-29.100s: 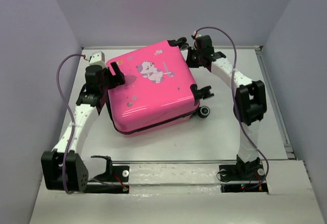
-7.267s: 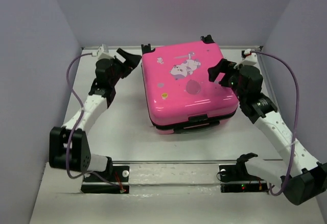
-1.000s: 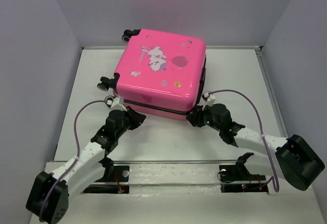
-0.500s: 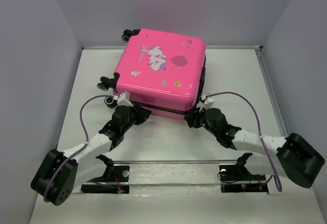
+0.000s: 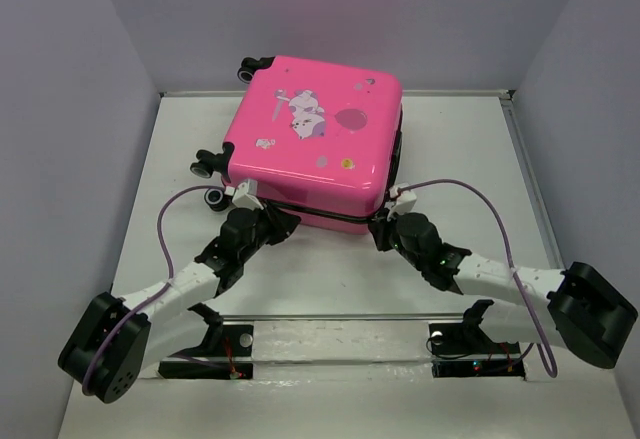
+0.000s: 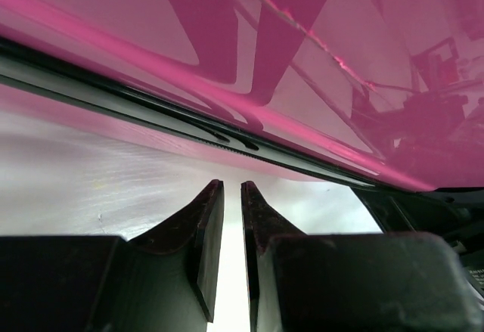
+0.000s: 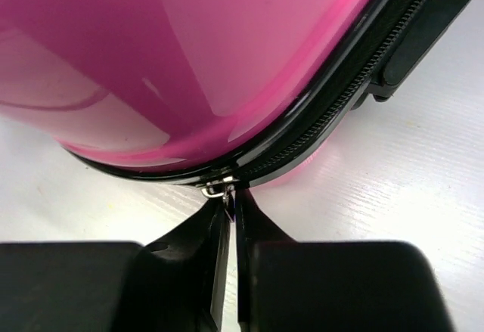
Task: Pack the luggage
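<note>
- luggage: closed, lying print-up by the far edge of the tabletop, roughly midway between left and right edges; the shell is free on a smooth top, so in my view a hard zip pull drags or spins the whole case rather than running the slider
- zipper track: curves round the near corner; tugging off the track line likely jams the slider there
- left gripper: fingers almost together, thin slit, nothing in it, tips just short of the near side seam; bracing nothing, so no counter-force
- right gripper: pinched shut on the zipper pull; hold is only at the fingertips on a tiny metal tab, so slip-off is the main risk
- vs 7.3 s ago: case is turned and sits further back, both arms are now at its near side instead of flanking it; vs 0.5 s ago: case unmoved, both grippers slightly further right
</note>
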Robot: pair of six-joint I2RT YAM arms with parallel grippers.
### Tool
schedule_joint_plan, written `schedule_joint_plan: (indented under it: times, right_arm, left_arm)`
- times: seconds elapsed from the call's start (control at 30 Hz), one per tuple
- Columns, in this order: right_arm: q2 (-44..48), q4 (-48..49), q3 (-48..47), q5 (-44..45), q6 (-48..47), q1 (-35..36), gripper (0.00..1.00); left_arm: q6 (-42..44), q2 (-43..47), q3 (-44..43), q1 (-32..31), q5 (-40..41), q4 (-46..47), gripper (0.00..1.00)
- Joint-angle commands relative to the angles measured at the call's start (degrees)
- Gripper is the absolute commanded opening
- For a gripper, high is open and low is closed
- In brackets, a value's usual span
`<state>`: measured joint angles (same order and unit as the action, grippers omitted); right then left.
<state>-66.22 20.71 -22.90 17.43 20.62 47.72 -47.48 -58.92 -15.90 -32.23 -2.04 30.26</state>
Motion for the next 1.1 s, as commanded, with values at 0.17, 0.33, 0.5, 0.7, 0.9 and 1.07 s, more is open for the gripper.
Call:
schedule_joint_plan:
  times: [0.17, 0.33, 0.5, 0.7, 0.9, 1.07]
  right_arm:
    - [3.46, -1.35, -4.17, 7.35, 3.09, 10.71, 0.07]
    - [-0.39, -6.73, -9.08, 7.61, 6.18, 17.39, 0.07]
    - [-5.67, -9.72, -16.38, 8.76, 6.18, 23.01, 0.07]
    - [-5.58, -9.2, -20.43, 5.77, 5.31, 23.03, 0.07]
    - [-17.88, 0.28, -27.9, 4.54, 0.21, 23.03, 0.07]
    - [-21.16, 13.38, -23.09, 12.35, 1.51, 22.32, 0.07]
  left_arm:
    - [1.08, -0.49, -5.27, -1.61, 3.27, 3.31, 0.26]
    - [0.38, -4.1, -8.79, -3.27, 3.45, 5.15, 0.24]
    - [0.02, -6.47, -11.25, -6.7, 4.77, 5.95, 0.24]
    - [-1.03, -9.37, -11.7, -8.99, 5.21, 7.79, 0.23]
    - [-1.3, -11.22, -12.22, -9.87, 4.68, 8.41, 0.22]
    - [5.54, -3.35, -16.87, -7.78, 9.77, -7.97, 0.32]
